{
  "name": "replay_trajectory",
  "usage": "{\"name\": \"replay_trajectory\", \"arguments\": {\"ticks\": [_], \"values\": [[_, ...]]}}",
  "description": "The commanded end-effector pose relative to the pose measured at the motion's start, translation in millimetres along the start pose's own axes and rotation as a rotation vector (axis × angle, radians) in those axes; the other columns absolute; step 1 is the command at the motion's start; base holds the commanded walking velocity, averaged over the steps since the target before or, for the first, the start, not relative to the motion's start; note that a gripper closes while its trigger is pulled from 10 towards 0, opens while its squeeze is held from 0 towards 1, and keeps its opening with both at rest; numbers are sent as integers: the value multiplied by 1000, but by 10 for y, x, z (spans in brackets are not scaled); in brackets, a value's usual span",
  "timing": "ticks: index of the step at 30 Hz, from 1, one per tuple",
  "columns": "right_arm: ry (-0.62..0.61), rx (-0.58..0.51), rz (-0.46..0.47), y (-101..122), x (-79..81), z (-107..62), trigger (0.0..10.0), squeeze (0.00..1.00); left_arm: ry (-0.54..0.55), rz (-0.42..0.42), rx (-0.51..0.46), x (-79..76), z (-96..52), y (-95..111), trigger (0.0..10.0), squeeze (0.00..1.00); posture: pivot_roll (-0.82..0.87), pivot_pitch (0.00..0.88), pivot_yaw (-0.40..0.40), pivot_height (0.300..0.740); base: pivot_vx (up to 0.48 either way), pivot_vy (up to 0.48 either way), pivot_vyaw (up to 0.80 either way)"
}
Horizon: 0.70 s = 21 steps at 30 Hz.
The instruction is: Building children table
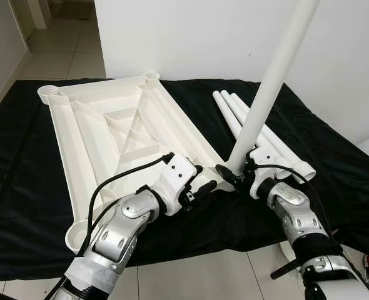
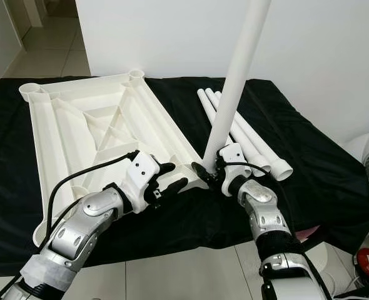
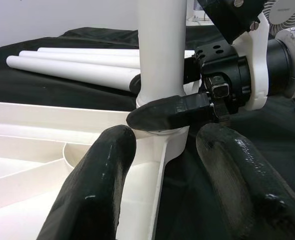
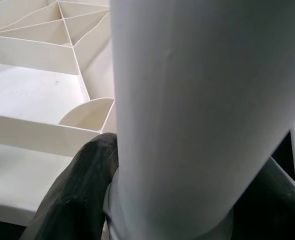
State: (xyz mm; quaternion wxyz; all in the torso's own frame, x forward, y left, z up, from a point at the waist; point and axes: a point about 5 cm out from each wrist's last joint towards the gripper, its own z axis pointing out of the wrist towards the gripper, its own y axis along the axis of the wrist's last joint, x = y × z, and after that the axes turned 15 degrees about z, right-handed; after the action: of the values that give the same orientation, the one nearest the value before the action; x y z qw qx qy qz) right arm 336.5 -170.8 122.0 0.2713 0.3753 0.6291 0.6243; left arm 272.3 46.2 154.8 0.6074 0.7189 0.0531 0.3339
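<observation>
Your right gripper [image 1: 229, 173] is clenched around the foot of a white table leg [image 1: 267, 94], one black finger on each side of the tube where it meets the corner socket of the tabletop [image 1: 90, 134]. The leg stands tilted, leaning away from you and toward the right as it rises out of the top of the head views. The right wrist view looks across and down at that tube, with the dark fingers [image 4: 77, 190] pressed to its base.

The white tabletop lies upside down, ribs facing up, on the black cloth [image 1: 22, 187] that covers the counter. It fills the left half of the counter, and the leg sits at its near right corner. Round sockets show at its other three corners.

Your left gripper [image 1: 202, 187] is released, its two fingers spread and holding nothing. It hovers just beside that same corner, pointing at the leg's base; in the left wrist view the fingertips [image 3: 100, 180] frame the socket without closing on it.

Three spare legs [image 1: 234, 112] lie side by side on the cloth, right of the tabletop and behind the standing leg.
</observation>
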Motion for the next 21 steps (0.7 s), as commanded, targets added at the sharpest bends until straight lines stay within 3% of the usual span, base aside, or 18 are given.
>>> {"name": "replay_trajectory", "arguments": {"ticks": [1,3,4,12,14,21], "values": [[38,8,-18,4,35,35,0,0,-7,1,5,-28,-4,10,10000,0,93,0,-68,740,0,0,0],[30,14,-4,-24,38,37,0,0,-6,1,5,-28,-6,11,10000,0,93,0,-69,740,0,0,0],[-2,24,16,-64,35,52,10000,0,-6,1,5,-29,-7,12,10000,0,92,0,-68,740,0,0,0],[-190,4,76,-173,131,153,10000,0,-11,-1,4,-35,-2,14,10000,0,88,0,-66,740,0,0,0],[-277,-10,144,-196,128,181,10000,0,-12,1,5,-31,-2,16,10000,0,88,0,-64,740,0,0,0],[-388,-60,223,-180,205,243,10000,0,-15,0,7,-33,-6,15,10000,0,87,0,-60,740,0,0,0]]}}
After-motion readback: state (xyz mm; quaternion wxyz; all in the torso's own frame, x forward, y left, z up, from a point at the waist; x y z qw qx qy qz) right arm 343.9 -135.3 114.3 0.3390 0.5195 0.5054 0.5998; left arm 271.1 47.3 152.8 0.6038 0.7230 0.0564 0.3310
